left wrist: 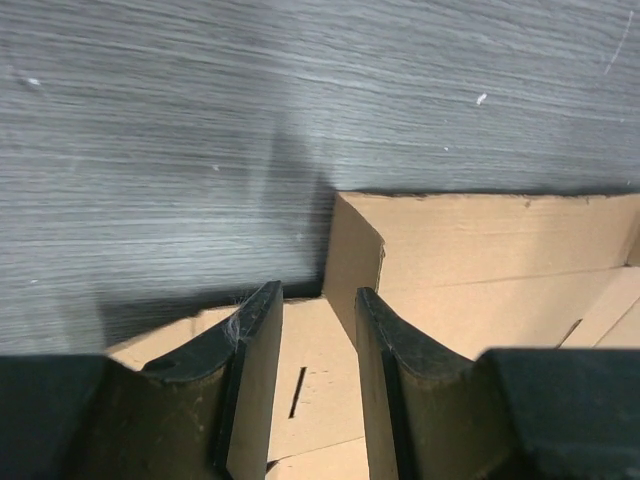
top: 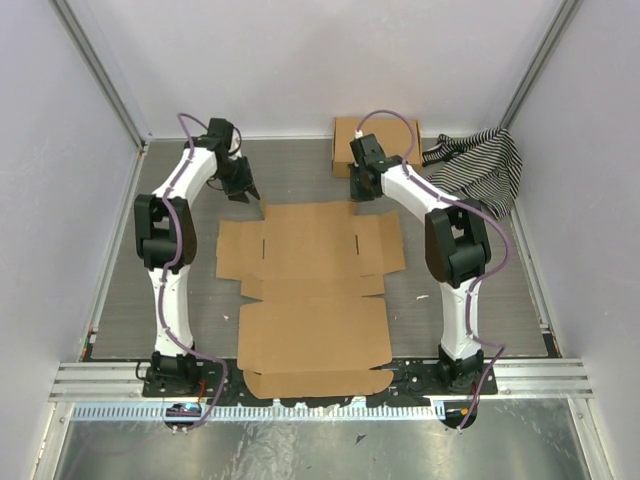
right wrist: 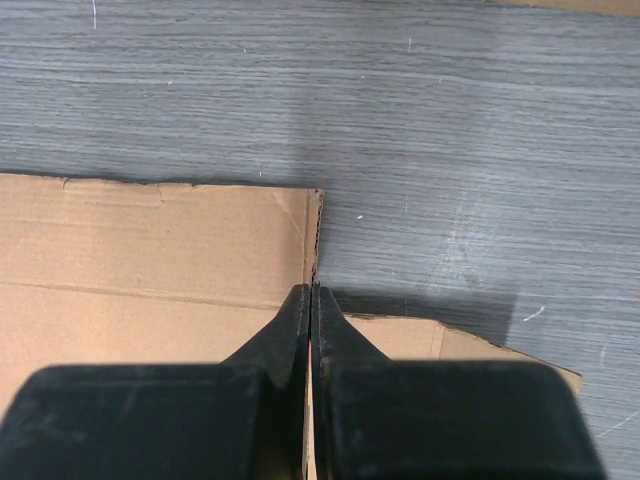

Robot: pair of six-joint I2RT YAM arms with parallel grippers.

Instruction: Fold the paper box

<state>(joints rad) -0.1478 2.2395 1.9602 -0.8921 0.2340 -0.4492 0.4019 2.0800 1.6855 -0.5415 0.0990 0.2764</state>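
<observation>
Mid-table, flat: the paper box [top: 310,290] lies unfolded on the grey table [top: 500,290]. Its blank runs from the middle to the near edge between the arm bases, with side flaps spread left and right. The left gripper [left wrist: 315,295] sits at the far-left corner of the far panel. Its jaws are part-way apart, and we see nothing pinched. A short flap corner stands lifted just beyond its tips. The right gripper [right wrist: 311,290] is clenched tight on the small upright flap, tips at the far-right corner of the same panel.

We judge the step in hand to be raising the far wall. To do it well:
- Have the right tips pin the panel by the crease so the blank does not slide.
- Let the left take the lifted flap squarely along its edge.
- Fold along the scored line and bring both corners up evenly.

Writing: none legible. We find no print on the blank, on the ready-made box [top: 375,140] at the table's far edge, or on the striped cloth [top: 480,165] beside it.
</observation>
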